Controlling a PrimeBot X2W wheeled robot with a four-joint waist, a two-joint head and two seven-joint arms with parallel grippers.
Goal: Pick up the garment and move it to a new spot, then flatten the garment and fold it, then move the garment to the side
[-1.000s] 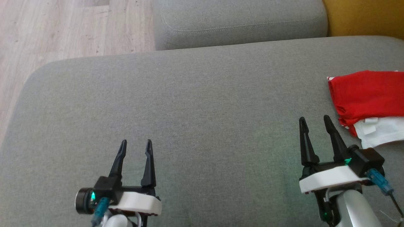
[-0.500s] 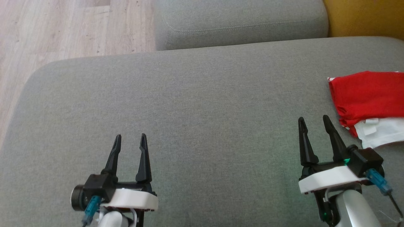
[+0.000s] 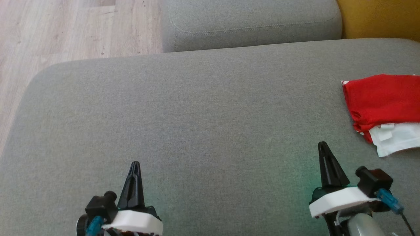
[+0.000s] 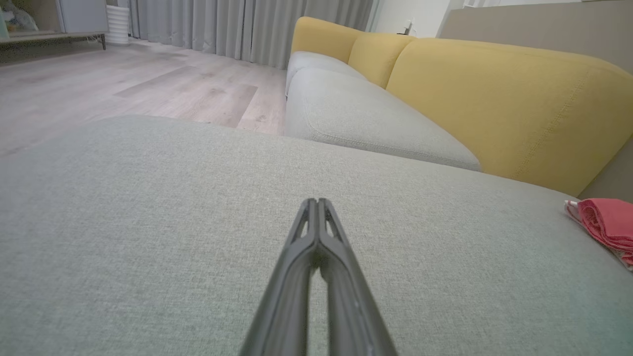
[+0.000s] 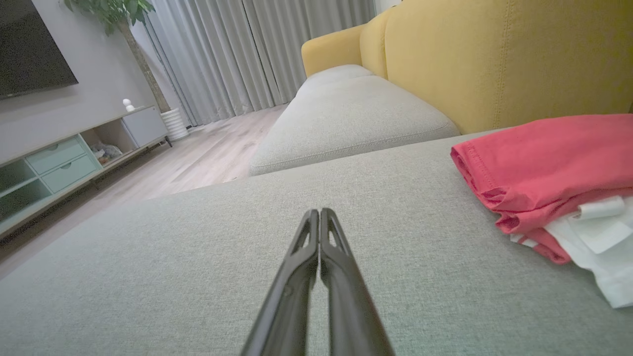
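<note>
**Head view.** The left claw point(image 3: 135, 165) and the right claw point(image 3: 323, 147) sit low in the picture. Each has its two dark fingers pressed together into a single point and holds nothing. Both are over the grey sofa seat point(image 3: 197, 114). The garment point(image 3: 380, 98), red with a white part, lies folded at the seat's right edge, up and to the right of the right claw and clear of it. Beyond the seat are a second grey cushion point(image 3: 249, 23), the wooden floor point(image 3: 65, 29) and a yellow backrest point(image 3: 377, 16).

**Left wrist view.** The left claw point(image 4: 316, 203) is closed, tips meeting, over bare grey fabric. The garment point(image 4: 608, 225) lies at the far right, well apart from it. Grey curtains point(image 4: 247, 24) hang at the back.

**Right wrist view.** The right claw point(image 5: 320, 213) is closed and empty. The garment point(image 5: 544, 158) lies near it on the right, not touching. Its red layer rests on a white layer point(image 5: 608, 267). A low cabinet point(image 5: 59, 163) and a plant point(image 5: 118, 15) stand at the left.
</note>
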